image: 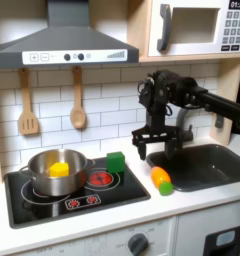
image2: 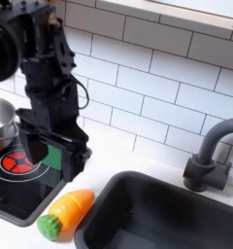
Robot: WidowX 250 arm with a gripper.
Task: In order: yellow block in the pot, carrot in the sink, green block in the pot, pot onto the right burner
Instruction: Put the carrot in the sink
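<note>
The steel pot (image: 54,172) stands on the stove's left burner in the first exterior view, with the yellow block (image: 59,169) inside it. Its rim (image2: 0,122) shows at the second exterior view's left edge. The green block (image: 115,161) sits at the back of the stove by the right burner (image: 100,179). The carrot (image: 162,180) lies on the white counter between stove and sink (image: 210,168), green end toward the front (image2: 52,226). My gripper (image: 153,146) hangs open just above and behind the carrot, empty. In the second exterior view the green block (image2: 50,159) shows behind its spread fingers (image2: 82,156).
A dark arched faucet (image2: 208,156) rises behind the sink basin (image2: 167,209). Two wooden utensils (image: 28,115) hang on the tiled wall above the stove (image: 122,195). A hood and a microwave (image: 197,25) sit overhead.
</note>
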